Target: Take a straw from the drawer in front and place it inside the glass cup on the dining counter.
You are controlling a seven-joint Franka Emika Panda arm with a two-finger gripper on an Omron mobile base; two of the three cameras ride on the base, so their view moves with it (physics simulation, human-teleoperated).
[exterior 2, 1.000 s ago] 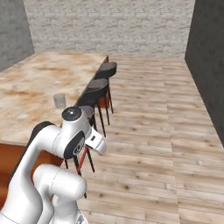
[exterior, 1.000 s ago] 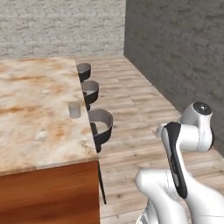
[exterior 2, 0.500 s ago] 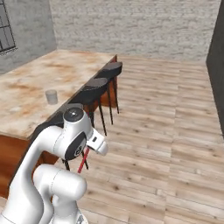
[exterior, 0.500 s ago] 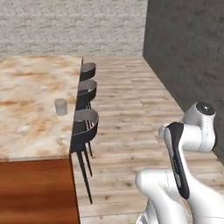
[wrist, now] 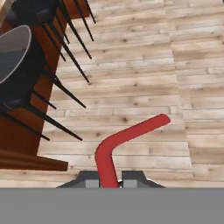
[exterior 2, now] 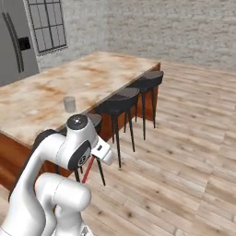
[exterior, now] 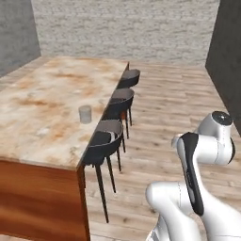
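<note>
The room has a pale wooden plank floor point(exterior: 169, 108) and grey stone walls; in the right base view a window with dark bars point(exterior 2: 47, 25) and a grey fridge point(exterior 2: 14, 41) stand at the far left. The dining counter point(exterior: 42, 127) is a big island with a beige marble top with rust-brown patches and a reddish wood base. It takes the left part of both base views. Along its right edge stand three dark stools point(exterior: 120, 101) in a row, from near to far.

The glass cup point(exterior: 84, 114) stands upright on the marble top, near the right edge of the counter, about level with the nearest stool. In the right base view the glass cup point(exterior 2: 69, 104) is just behind the arm's upper joint.

The straw point(wrist: 127, 142) is held in the gripper point(wrist: 109, 179), well apart from the cup and above the floor. The two finger tips are closed on its upper end. In the hand view the red straw rises from between the fingers, then bends and runs up to the right, so its long part points away from the stools. In the right base view the straw point(exterior 2: 87, 168) hangs as a thin red line below the hand, slanting down to the left.
</note>
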